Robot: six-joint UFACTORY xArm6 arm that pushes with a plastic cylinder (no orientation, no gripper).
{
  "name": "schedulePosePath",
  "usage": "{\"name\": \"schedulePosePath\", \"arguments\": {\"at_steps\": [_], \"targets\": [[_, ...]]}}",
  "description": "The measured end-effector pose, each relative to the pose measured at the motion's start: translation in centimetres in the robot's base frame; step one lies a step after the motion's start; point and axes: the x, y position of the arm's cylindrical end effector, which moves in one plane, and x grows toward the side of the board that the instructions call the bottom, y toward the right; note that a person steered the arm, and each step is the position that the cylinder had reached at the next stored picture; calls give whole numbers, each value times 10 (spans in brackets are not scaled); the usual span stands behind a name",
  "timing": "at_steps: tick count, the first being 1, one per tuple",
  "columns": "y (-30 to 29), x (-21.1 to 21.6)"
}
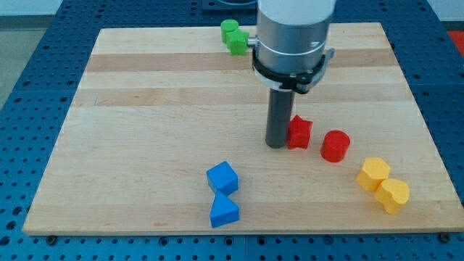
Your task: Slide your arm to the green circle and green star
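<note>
Lying perhaps far above my tip [276,145]: green blocks [233,36]

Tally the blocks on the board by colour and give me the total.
Green: 2, a green circle and a green star, at the view's top
Red: 2, a red star and a red cylinder
Blue: 2, a blue cube and a blue triangle
Yellow: 2, a yellow hexagon and a yellow heart
Total: 8

Bare board runs from my tip [276,145] toward the view's top, up to the two green blocks [233,36] at the top edge, with the red star [299,133] touching my tip on the view's right
</note>
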Motion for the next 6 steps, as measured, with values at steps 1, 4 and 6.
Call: {"name": "schedulePosePath", "arguments": {"at_steps": [1, 4, 6], "targets": [[-53, -11], [-140, -147], [-174, -273]]}}
